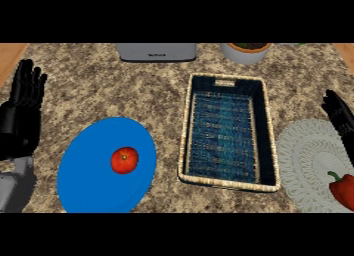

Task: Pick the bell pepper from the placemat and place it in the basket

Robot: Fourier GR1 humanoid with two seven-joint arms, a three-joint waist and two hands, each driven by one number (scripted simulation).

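Observation:
A red bell pepper (pixel 347 190) with a green stem lies on the white round placemat (pixel 311 160) at the lower right. Left of the placemat stands a long woven basket (pixel 188 131) with a dark blue lining, nothing inside it. My right hand (pixel 344 120) rises at the right edge, fingers straight, just above the pepper and apart from it. My left hand (pixel 22 107) rests open at the left edge, fingers up, far from the pepper.
A blue plate (pixel 88 175) with a red tomato (pixel 124 160) on it lies left of the basket. A grey appliance (pixel 157 51) and a white pot (pixel 246 52) stand at the back edge. Wooden floor shows beyond both counter sides.

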